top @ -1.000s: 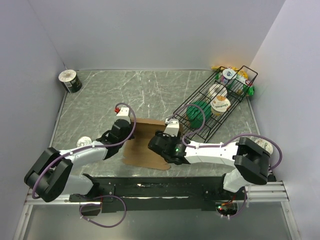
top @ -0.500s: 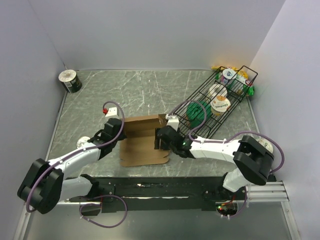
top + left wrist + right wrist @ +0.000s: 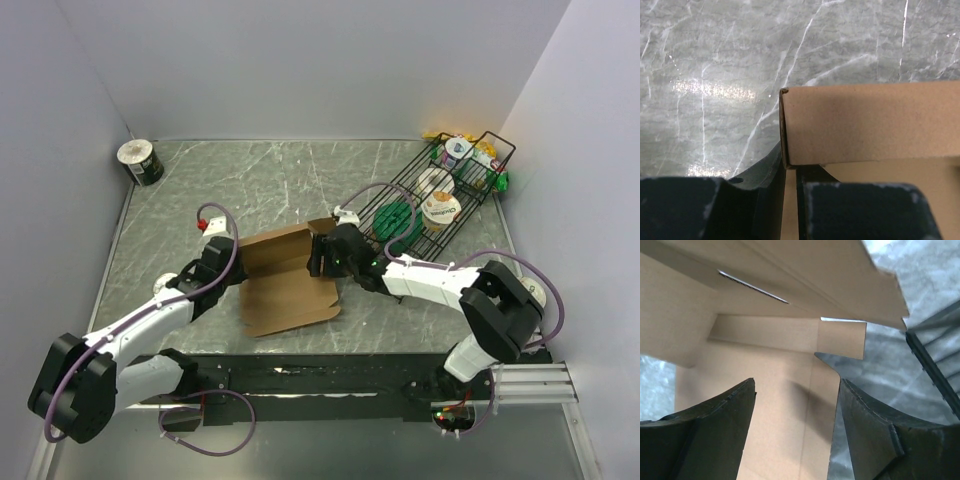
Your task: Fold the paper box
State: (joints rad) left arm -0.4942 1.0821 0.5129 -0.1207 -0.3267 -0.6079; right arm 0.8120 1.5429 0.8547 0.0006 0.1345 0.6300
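Left gripper [image 3: 790, 172] is pinching the box [image 3: 290, 295] at its left edge mid-table [image 3: 220, 190], right gripper [image 3: 796, 405] is hanging wide open and empty over the right flap, and the rear wall is now standing up, so the fold is progressing.

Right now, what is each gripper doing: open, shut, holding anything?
Left gripper: shut on the edge of the paper box.
Right gripper: open over the box's flaps, holding nothing.

Left arm [image 3: 145, 318] reaching forward, left fingers [image 3: 867, 210] pinched narrow, right arm [image 3: 432, 283] angled leftward, right fingers [image 3: 710, 435] spread wide
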